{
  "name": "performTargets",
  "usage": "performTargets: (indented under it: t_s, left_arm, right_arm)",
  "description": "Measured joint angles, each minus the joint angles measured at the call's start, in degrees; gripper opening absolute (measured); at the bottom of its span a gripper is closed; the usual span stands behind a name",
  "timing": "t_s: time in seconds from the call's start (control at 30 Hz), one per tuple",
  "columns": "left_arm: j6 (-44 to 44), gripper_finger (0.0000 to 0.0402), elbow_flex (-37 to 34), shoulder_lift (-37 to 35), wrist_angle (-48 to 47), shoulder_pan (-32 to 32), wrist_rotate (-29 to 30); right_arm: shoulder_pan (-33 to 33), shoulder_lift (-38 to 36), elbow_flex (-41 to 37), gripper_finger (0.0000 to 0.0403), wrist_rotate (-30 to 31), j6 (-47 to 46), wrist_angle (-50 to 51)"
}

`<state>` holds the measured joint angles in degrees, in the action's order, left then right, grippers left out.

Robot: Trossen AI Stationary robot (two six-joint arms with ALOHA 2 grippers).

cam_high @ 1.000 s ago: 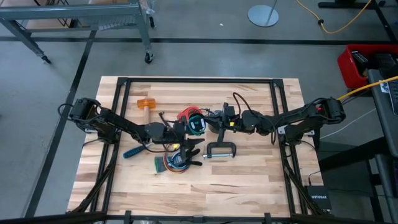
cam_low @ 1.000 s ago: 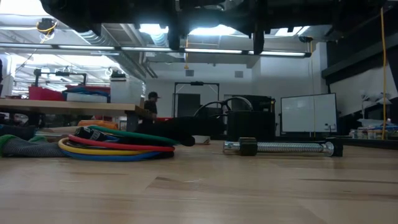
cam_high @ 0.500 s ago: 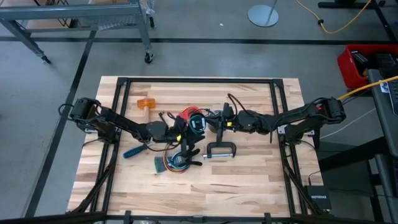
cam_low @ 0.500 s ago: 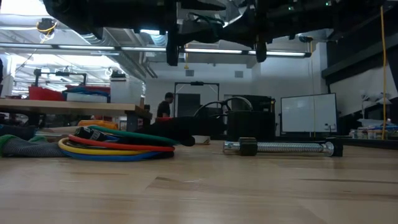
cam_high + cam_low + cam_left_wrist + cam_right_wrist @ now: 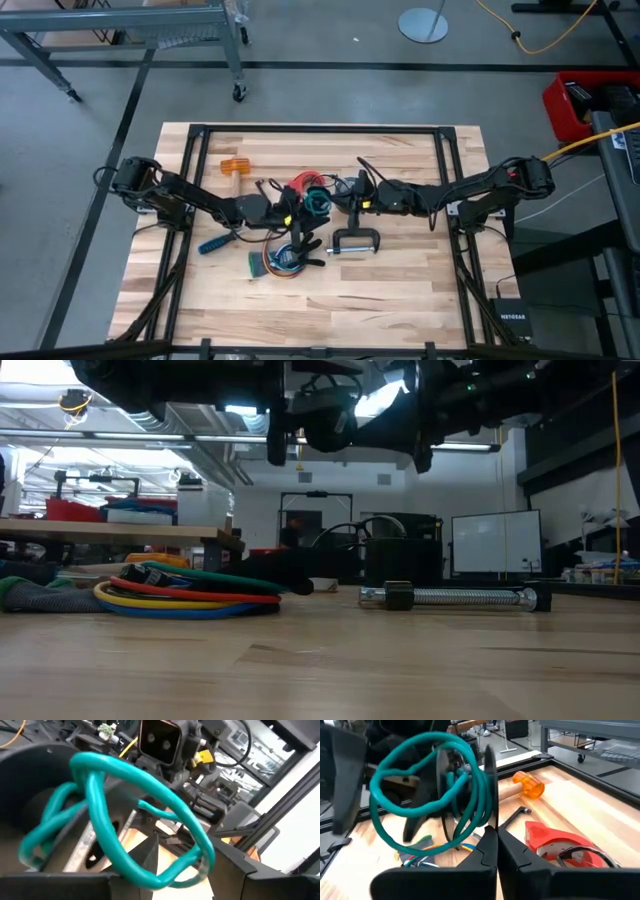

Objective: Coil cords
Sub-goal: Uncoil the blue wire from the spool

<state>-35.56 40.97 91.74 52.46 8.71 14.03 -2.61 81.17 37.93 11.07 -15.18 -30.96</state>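
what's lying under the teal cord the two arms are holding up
Under the teal cord: bare table, a red piece and an orange-headed mallet. The grippers hide what lies directly beneath.

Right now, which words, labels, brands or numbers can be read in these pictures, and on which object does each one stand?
"NETGEAR": small white letters on the flat black box at the right near corner of the wooden table, in the high view.
White board in the room behind, in the low view: no writing can be made out.
Red plastic piece in the right wrist view: no label can be read.
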Motion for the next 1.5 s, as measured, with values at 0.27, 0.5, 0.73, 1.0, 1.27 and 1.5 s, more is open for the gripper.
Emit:
performTargets:
  t_s: [0.27,0.5,0.73,1.0,1.27,1.5]
  left_arm:
    - [-1.59,0.014,0.0,-0.02,0.77,-0.23,0.1]
    - [-4.54,0.014,-0.02,0.01,2.2,-0.31,0.14]
    - [0.13,0.014,-0.02,0.01,4.13,-0.57,0.14]
    - [2.81,0.014,-0.02,0.01,4.25,-0.69,0.15]
    - [10.89,0.014,-0.04,-0.49,2.61,-1.92,0.15]
    - [18.04,0.014,-0.11,-8.68,-12.08,-3.28,0.48]
  right_arm:
    - [-0.02,-0.02,0.0,0.0,-0.05,-0.24,1.73]
    - [-0.07,-0.02,0.0,0.0,-0.36,-1.03,7.77]
    - [-0.07,-0.02,0.06,0.0,-2.13,-1.05,12.72]
    - [-0.07,-0.04,0.06,0.0,-5.34,-1.05,15.77]
    - [-0.04,-0.04,0.04,0.0,-6.14,-1.06,16.16]
    - [-0.04,-0.07,0.07,0.0,-6.19,-1.05,16.62]
